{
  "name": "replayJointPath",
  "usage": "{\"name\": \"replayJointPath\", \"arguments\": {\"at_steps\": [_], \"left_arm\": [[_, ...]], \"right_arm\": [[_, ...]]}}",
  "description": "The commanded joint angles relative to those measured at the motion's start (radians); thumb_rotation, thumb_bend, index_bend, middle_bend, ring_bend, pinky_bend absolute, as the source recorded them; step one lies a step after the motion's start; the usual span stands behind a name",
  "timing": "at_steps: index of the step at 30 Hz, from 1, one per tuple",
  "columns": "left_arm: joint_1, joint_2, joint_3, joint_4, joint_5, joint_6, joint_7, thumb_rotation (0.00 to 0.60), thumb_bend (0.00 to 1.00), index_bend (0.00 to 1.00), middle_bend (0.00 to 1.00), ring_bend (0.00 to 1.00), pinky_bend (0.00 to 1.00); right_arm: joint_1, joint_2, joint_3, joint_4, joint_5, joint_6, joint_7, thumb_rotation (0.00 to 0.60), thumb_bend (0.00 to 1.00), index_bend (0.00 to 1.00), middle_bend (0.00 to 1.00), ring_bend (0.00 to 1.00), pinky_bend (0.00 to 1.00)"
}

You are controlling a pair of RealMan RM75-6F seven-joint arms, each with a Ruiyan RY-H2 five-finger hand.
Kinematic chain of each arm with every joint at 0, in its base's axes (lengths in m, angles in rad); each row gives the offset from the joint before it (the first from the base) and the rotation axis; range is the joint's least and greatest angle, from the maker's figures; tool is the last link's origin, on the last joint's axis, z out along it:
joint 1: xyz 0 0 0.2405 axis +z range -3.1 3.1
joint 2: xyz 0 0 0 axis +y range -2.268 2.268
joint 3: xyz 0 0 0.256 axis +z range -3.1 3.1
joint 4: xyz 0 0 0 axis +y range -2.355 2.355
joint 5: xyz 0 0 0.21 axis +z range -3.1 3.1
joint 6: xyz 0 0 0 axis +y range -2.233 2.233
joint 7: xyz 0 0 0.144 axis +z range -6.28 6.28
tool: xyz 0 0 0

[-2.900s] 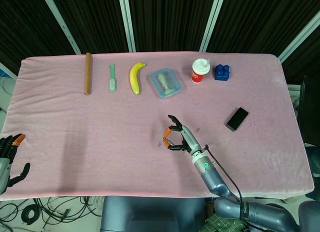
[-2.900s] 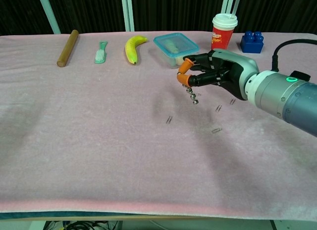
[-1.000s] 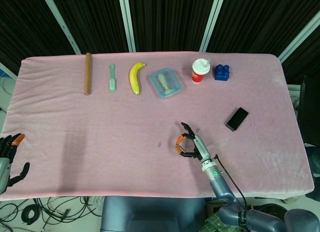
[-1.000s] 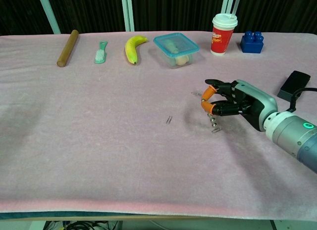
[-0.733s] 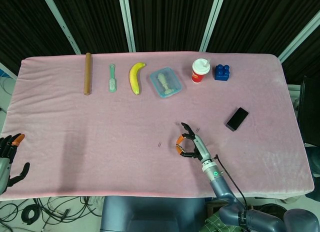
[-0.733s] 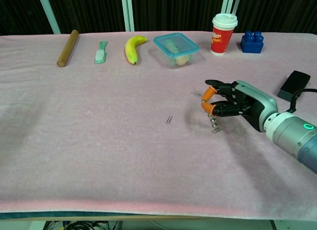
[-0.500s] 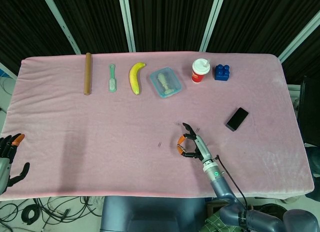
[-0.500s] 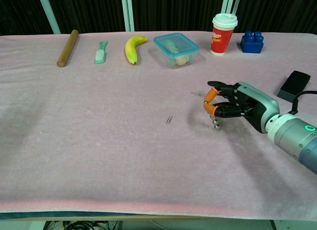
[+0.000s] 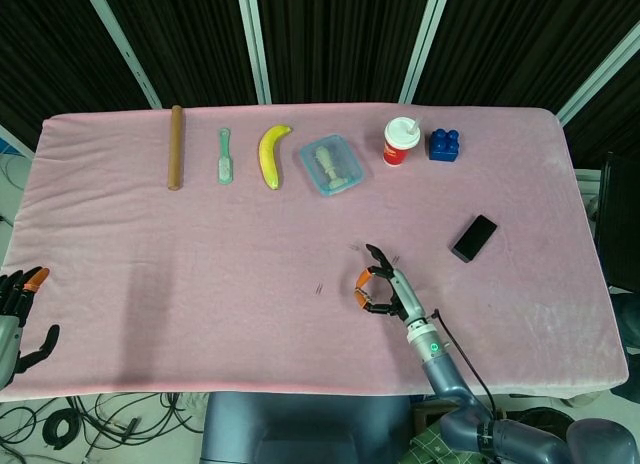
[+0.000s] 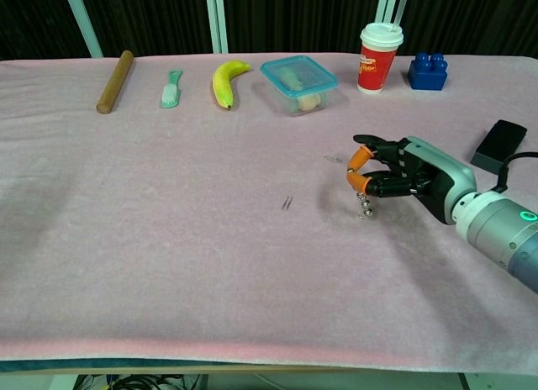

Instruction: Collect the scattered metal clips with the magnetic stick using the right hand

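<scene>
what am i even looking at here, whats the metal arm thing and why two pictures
It is a robot with two arms, each ending in a mechanical hand. One picture looks down from its head, the other looks forward from its chest, over the same pink table. The right hand pinches a short magnetic stick in its fingers, tip down near the cloth, to gather small metal clips; two clips lie to its left. The left hand waits at the table's edge, holding nothing. Along the far side lie a wooden rod, brush, banana, food box, cup and blue block, with a thick black block nearer, at the right.
</scene>
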Motion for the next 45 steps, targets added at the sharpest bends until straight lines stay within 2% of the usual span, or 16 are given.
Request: {"name": "replayJointPath", "arguments": {"at_steps": [1, 10, 15, 22, 32, 45], "left_arm": [[0.0, 0.0, 0.0, 0.0, 0.0, -0.001, 0.0, 0.6, 0.42, 0.07, 0.08, 0.0, 0.0], [0.001, 0.003, 0.002, 0.0, 0.004, 0.0, -0.009, 0.6, 0.42, 0.07, 0.08, 0.0, 0.0], [-0.001, 0.005, 0.002, 0.0, 0.002, -0.005, -0.019, 0.6, 0.42, 0.07, 0.08, 0.0, 0.0], [-0.003, 0.009, 0.003, 0.002, 0.002, -0.009, -0.032, 0.6, 0.42, 0.07, 0.08, 0.0, 0.0], [-0.002, 0.008, 0.002, 0.005, -0.003, -0.009, -0.039, 0.6, 0.42, 0.07, 0.08, 0.0, 0.0], [-0.003, 0.01, 0.001, 0.007, -0.004, -0.011, -0.043, 0.6, 0.42, 0.07, 0.08, 0.0, 0.0]], "right_arm": [[0.007, 0.011, 0.008, -0.019, -0.005, 0.005, -0.016, 0.6, 0.39, 0.65, 0.0, 0.0, 0.17], [0.061, 0.001, 0.081, -0.077, 0.072, -0.039, -0.133, 0.6, 0.39, 0.66, 0.0, 0.0, 0.17], [0.099, -0.042, 0.12, -0.09, 0.144, -0.073, -0.219, 0.6, 0.39, 0.66, 0.0, 0.0, 0.17], [0.155, -0.112, 0.167, -0.056, 0.219, -0.104, -0.304, 0.6, 0.39, 0.66, 0.0, 0.0, 0.17], [0.203, -0.189, 0.197, 0.013, 0.262, -0.127, -0.34, 0.6, 0.39, 0.66, 0.0, 0.0, 0.17], [0.228, -0.249, 0.188, 0.124, 0.222, -0.137, -0.291, 0.6, 0.39, 0.66, 0.0, 0.0, 0.17]]}}
